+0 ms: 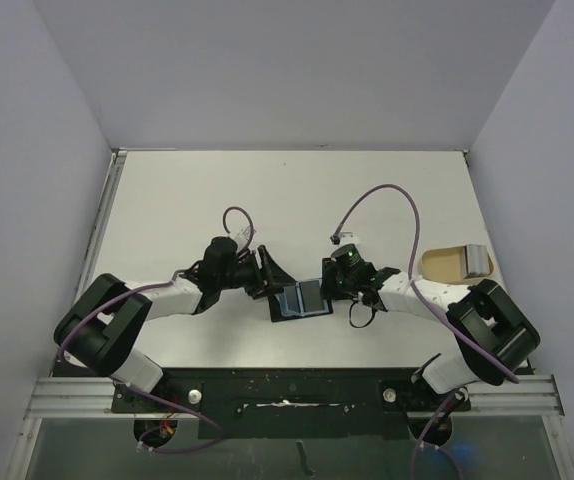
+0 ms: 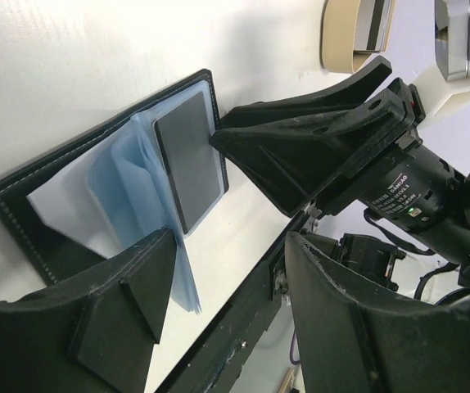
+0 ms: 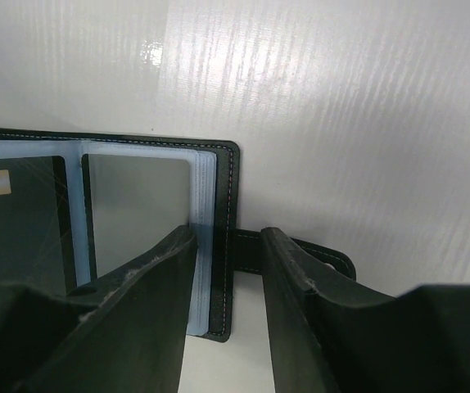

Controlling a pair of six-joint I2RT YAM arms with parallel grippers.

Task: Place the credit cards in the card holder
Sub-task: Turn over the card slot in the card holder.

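Jaws of left arm [image 1: 172,295] and right arm [image 1: 422,298] reach low to the open card holder [image 1: 300,299] on the worktop [image 1: 297,190]. Left wrist: left jaws wide, empty; one credit card [image 2: 190,164] sleeved. Right wrist: jaws half-closed astride the holder's cover edge; grip unclear.

White table [image 1: 297,190], pale lavender walls [image 1: 297,70]

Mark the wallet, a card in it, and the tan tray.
wallet [image 1: 299,300], top view, its open blue-grey inside.
card [image 2: 191,164], left wrist view, middle of its grey face.
tan tray [image 1: 445,264], top view, its bare floor.
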